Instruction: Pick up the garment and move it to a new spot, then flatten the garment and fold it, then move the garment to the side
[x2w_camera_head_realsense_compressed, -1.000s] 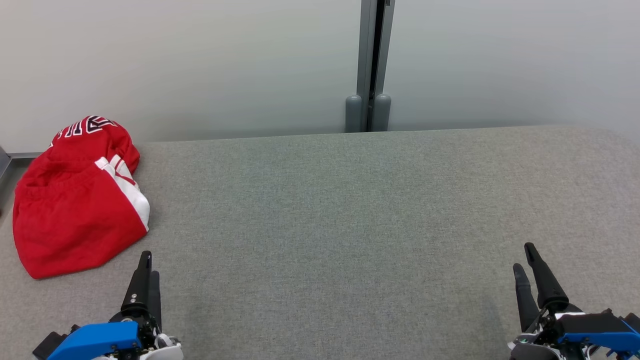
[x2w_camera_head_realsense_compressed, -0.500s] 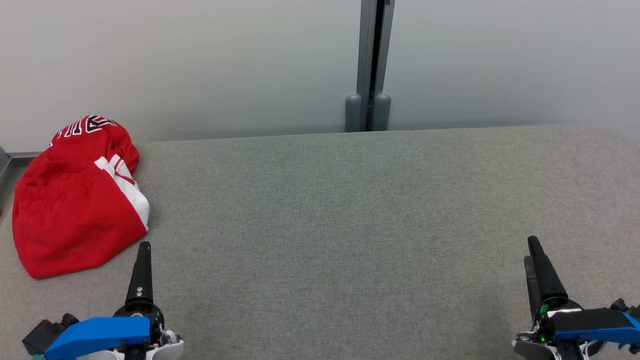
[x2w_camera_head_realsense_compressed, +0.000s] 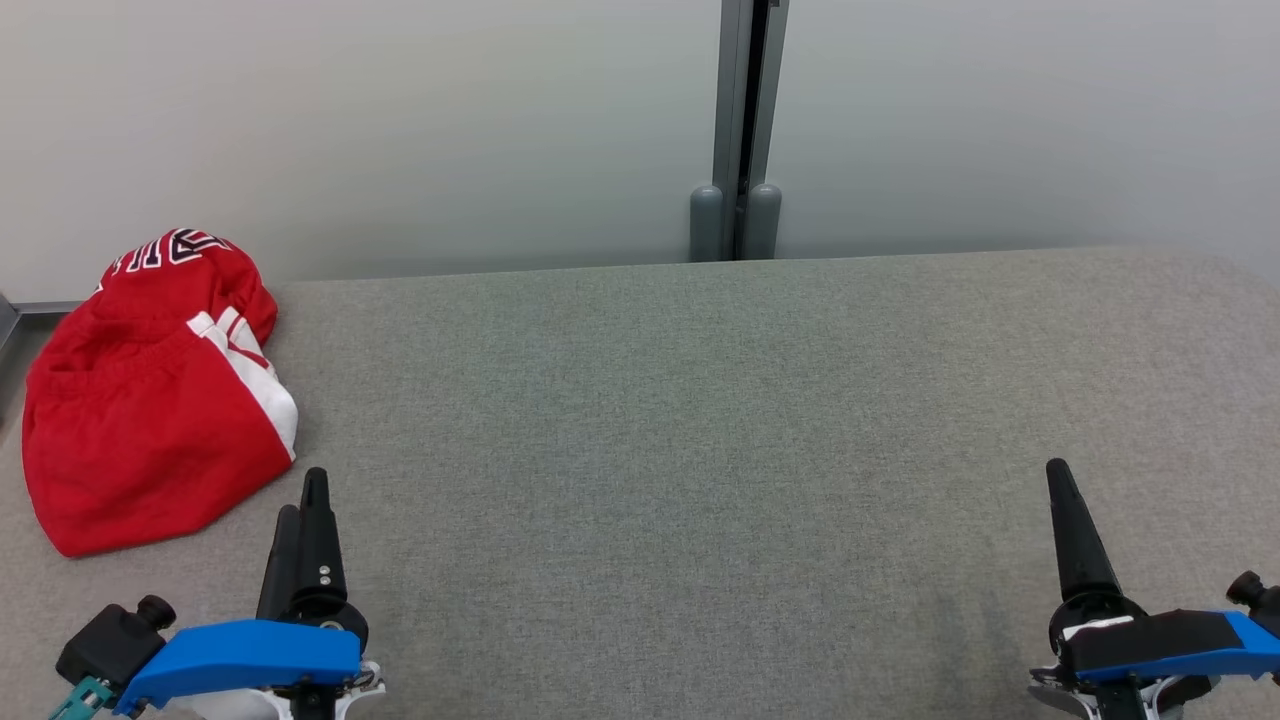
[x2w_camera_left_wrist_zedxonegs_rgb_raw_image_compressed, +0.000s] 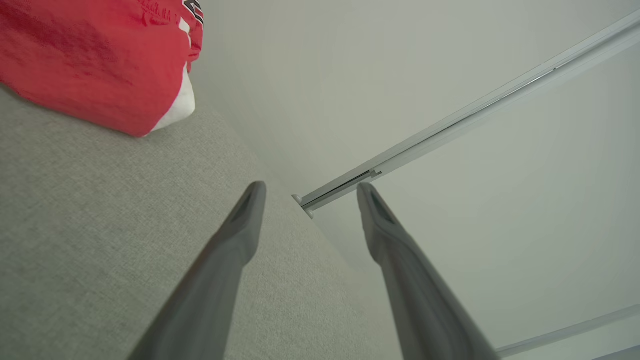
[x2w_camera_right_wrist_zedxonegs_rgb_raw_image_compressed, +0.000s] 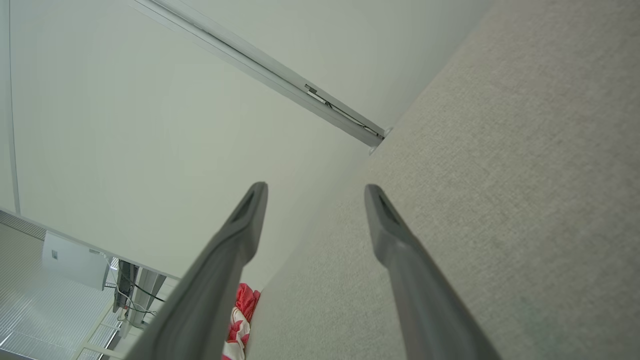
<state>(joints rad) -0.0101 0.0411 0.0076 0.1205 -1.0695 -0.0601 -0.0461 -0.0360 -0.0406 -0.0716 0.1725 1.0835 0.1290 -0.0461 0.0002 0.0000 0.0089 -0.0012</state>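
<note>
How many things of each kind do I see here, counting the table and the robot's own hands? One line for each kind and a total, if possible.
red garment: 1
robot hands, both open and empty: 2 (left hand, right hand)
grey table: 1
Total: 4

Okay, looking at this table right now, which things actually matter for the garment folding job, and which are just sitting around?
Part of the job:
- red garment, bunched up at the table's left end
- left gripper, open, holding nothing
- right gripper, open, holding nothing
- grey table, the surface to fold on

Just there:
- grey post behind the table
- pale wall panels
</note>
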